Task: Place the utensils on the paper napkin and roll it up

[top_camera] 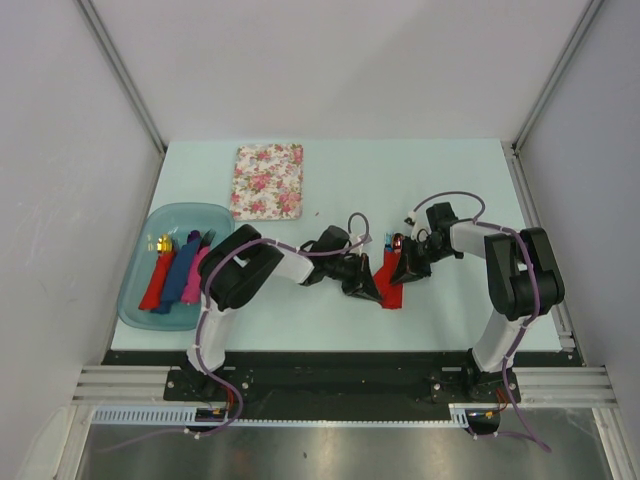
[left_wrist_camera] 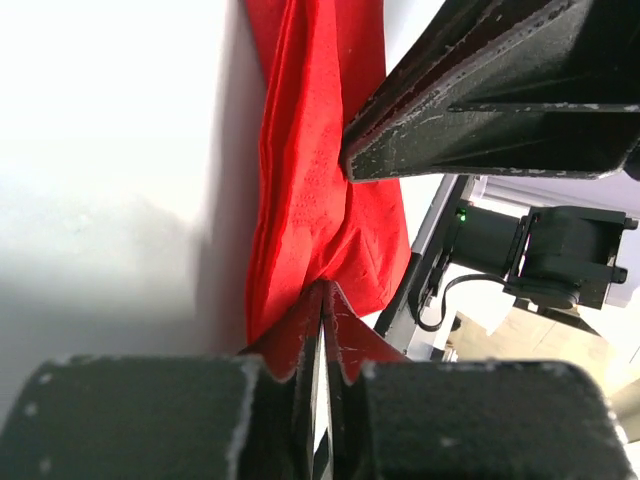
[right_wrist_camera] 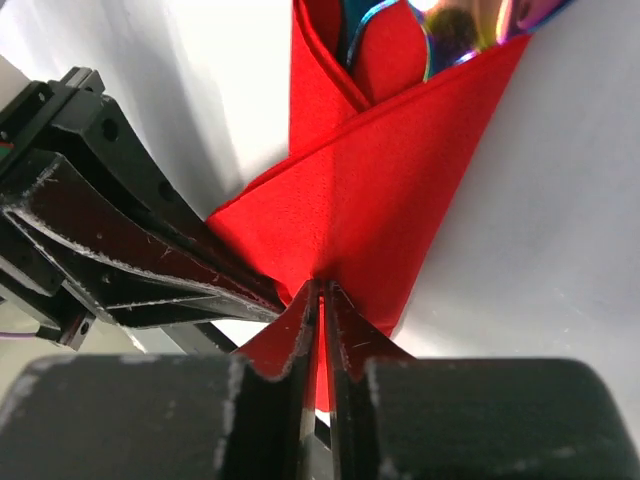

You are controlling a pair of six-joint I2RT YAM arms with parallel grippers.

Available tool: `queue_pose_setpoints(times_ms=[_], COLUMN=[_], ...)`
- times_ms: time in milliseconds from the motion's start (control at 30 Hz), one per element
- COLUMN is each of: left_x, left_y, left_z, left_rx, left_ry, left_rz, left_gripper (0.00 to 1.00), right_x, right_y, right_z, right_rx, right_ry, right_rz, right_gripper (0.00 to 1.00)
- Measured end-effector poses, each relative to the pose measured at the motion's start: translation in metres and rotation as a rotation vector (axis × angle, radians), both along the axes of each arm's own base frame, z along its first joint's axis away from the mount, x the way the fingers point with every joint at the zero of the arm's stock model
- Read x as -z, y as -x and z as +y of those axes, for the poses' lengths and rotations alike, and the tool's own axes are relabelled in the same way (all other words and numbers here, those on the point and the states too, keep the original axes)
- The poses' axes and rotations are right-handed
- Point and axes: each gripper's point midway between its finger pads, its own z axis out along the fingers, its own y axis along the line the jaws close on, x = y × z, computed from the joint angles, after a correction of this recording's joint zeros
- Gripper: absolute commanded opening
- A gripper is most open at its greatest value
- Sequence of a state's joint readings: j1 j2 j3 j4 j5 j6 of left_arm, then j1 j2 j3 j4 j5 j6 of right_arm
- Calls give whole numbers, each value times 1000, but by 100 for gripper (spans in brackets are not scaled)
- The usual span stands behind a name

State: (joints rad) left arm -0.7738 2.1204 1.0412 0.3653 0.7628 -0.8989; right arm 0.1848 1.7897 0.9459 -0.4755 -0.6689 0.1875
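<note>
The red paper napkin (top_camera: 389,280) lies folded on the table between both grippers. The utensils stick out of its far end: the shiny spoon head (right_wrist_camera: 470,22) and a blue fork edge (right_wrist_camera: 358,25), also seen small in the top view (top_camera: 393,241). My left gripper (top_camera: 368,287) is shut on the napkin's left side (left_wrist_camera: 320,200). My right gripper (top_camera: 404,272) is shut on the napkin's right side (right_wrist_camera: 390,190). In the right wrist view the left gripper's fingers (right_wrist_camera: 130,270) lie against the napkin.
A teal tray (top_camera: 140,300) at the left holds red, blue and pink napkin rolls, one with a gold-tipped utensil (top_camera: 160,243). A floral pad (top_camera: 268,181) lies at the back of the table.
</note>
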Motion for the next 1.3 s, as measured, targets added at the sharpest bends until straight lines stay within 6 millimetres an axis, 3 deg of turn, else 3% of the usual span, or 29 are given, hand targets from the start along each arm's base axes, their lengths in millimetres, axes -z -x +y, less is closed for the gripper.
queue_pose_setpoints(times_ms=[267, 367, 467, 633, 800, 900, 1133, 1200, 1300], left_x=[0, 0, 0, -1, -6, -16, -56, -62, -55], left_y=[0, 0, 0, -2, -6, -26, -110, -122, -122], left_z=[0, 0, 0, 1, 6, 9, 11, 8, 2], left_rx=[1, 1, 1, -2, -2, -28, -132, -143, -129], left_ry=[2, 3, 3, 3, -8, -12, -7, -3, -13], left_rz=[1, 1, 1, -1, -31, -80, -269, -304, -307], left_gripper=[3, 3, 3, 6, 31, 41, 52, 54, 56], right_x=[-26, -35, -29, -3, 1, 1, 1, 1, 1], right_y=[-21, -19, -6, 23, 24, 24, 24, 24, 24], right_z=[4, 6, 8, 6, 8, 9, 10, 10, 10], right_rx=[3, 0, -17, -32, -24, -20, -20, -20, -20], right_ry=[-13, -19, -16, 10, -18, -33, -43, -43, -44], right_rz=[-80, -102, -82, 19, 58, 72, 77, 77, 78], right_gripper=[16, 14, 13, 12, 12, 12, 12, 12, 12])
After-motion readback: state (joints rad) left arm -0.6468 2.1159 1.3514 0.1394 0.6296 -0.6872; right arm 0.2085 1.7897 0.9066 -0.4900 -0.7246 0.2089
